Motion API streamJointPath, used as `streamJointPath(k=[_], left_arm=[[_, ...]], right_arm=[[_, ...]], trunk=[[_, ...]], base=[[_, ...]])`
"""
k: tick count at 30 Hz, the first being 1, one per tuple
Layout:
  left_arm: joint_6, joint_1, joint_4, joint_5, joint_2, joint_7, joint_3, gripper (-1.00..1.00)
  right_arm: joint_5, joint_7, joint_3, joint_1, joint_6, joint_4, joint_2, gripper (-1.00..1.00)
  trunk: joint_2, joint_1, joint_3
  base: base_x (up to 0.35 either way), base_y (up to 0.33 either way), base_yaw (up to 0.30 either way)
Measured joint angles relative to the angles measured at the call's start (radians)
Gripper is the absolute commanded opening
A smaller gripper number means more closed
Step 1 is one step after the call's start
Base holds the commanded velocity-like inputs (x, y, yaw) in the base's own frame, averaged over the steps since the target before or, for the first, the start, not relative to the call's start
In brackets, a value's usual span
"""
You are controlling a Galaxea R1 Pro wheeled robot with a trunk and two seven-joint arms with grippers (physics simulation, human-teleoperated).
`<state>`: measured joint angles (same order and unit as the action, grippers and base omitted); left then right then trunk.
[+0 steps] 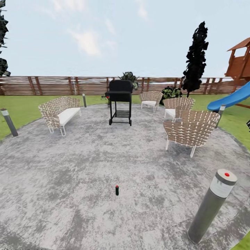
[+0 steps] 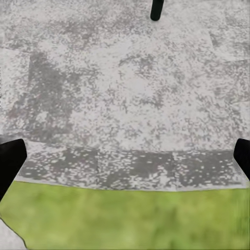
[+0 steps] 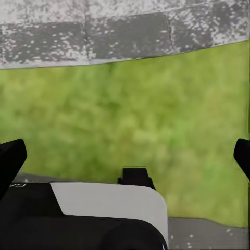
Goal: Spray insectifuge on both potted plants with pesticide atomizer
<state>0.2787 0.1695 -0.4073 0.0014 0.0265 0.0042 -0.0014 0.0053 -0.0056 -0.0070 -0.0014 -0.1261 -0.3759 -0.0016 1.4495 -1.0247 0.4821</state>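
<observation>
Head view: the pesticide atomizer (image 1: 117, 190) stands upright on the round grey paved patch (image 1: 69, 180), well short of a black grill (image 1: 120, 101) and wicker chairs (image 1: 191, 130). Left wrist view: the left gripper (image 2: 125, 156) is spread wide and empty above the paving edge. Right wrist view: the right gripper (image 3: 125, 156) is spread wide and empty over lawn (image 3: 135, 114).

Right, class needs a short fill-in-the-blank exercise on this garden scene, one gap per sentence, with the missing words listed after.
1. The small slim black atomizer bottle stands upright on the round mottled grey ____ patch.
2. Its top is ____, and so is the dot on the nearest grey lamp post.
3. The black wheeled barbecue grill stands between the woven bench and the woven ____.
4. Both pincers are ____.

Missing words: paved; red; chairs; open
</observation>
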Motion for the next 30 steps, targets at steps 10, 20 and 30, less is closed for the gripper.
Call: streamJointPath(k=[10,20,30], left_arm=[[-0.001,0.000,0.000,0.001,-0.001,0.000,0.001,1.00],[0.000,0.000,0.000,0.001,-0.001,0.000,0.000,1.00],[-0.001,0.000,-0.001,-0.001,0.000,0.000,0.000,1.00]], right_arm=[[0.001,-0.001,0.001,0.000,0.000,0.000,0.000,1.00],[0.001,0.000,0.000,0.000,0.000,-0.001,0.000,1.00],[-0.001,0.000,-0.001,0.000,0.000,0.000,-0.002,1.00]], trunk=[[0.000,0.000,0.000],[0.000,0.000,0.000],[0.000,0.000,0.000]], base=[[0.216,-0.193,0.098],[0.090,-0.005,0.001],[0.011,0.000,0.000]])
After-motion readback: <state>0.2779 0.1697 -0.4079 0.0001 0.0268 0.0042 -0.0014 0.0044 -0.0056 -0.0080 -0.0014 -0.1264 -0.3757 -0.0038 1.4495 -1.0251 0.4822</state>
